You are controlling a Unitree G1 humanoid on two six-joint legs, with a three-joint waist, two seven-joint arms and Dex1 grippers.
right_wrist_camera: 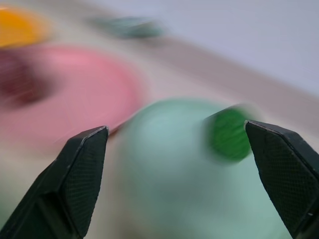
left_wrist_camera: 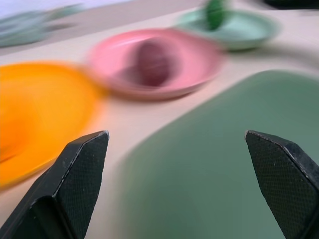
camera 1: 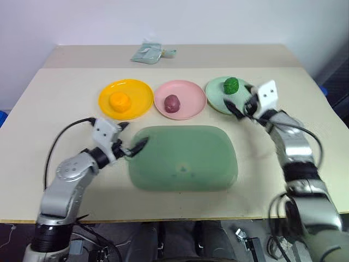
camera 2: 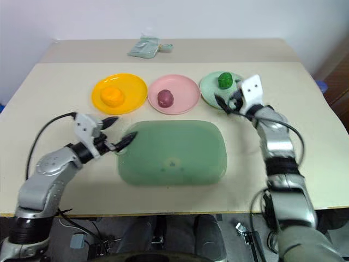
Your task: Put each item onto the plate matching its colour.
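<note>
Three plates in row on table (camera 1: 49, 103): orange ball (camera 1: 119, 100) on yellow-orange plate (camera 1: 139, 90), maroon ball (camera 1: 172, 102) on pink plate (camera 1: 191, 90), bumpy green ball (camera 1: 231, 85) on mint plate (camera 1: 214, 93) (balls round, no long axis to tell). Big green tray (camera 1: 182, 158) just before plates. Right gripper (camera 1: 244, 107) spread wide, empty, at mint plate's near edge. Left gripper (camera 1: 132, 137) spread, empty, at tray's left edge. Bare tabletop at both sides.

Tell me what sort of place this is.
Probably a lab or test room set up for robot practice, not a home. A plain beige table stands against a bare white wall, bearing only three coloured plates, each with a ball on it, a green tray and a small pale green packet. Loose cables trail from the arms.
</note>
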